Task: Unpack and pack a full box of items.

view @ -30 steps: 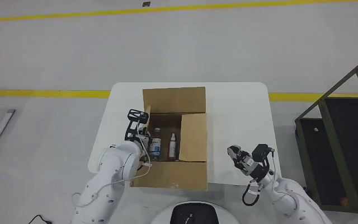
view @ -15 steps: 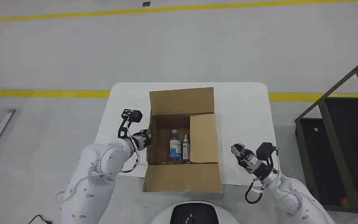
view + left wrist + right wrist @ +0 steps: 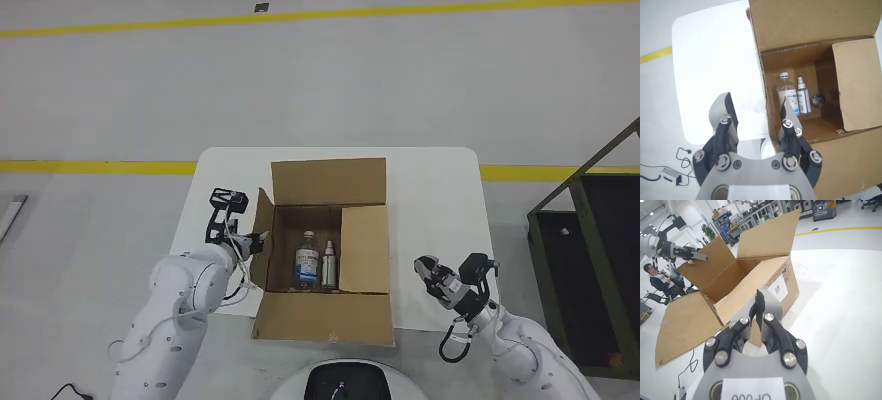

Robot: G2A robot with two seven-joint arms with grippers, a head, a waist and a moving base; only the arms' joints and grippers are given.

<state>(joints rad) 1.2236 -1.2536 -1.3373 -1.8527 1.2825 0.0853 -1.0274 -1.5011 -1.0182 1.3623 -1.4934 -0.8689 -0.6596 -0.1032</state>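
Top view places the open brown cardboard box (image 3: 320, 318) near the middle of the white round-cornered desk (image 3: 430, 190); its left flap (image 3: 263, 225) stands upright and its right flap (image 3: 366, 248) leans in over the opening. On the box floor, apparently on their sides, are a clear plastic bottle with a white cap and blue-and-white label (image 3: 306, 262) and, just beside it, a slimmer spray bottle with a white nozzle (image 3: 329, 265); a small dark round object (image 3: 817, 101) sits near them, too dim to identify. The left jaws are spread wide and hold nothing; they seem to straddle the top edge of the left flap, one jaw over the inside of the box and the other outside. The right jaws hover above the desk near the box's right wall, drawn together on nothing. The risks lie with that flap: closing on it and pulling could drag the light box across the desk or tear the crease; descending for a bottle from here would likely snag the outer jaw on the cardboard edge; the round bottles may roll under a glancing touch; the leaning right flap could block the right arm's reach.
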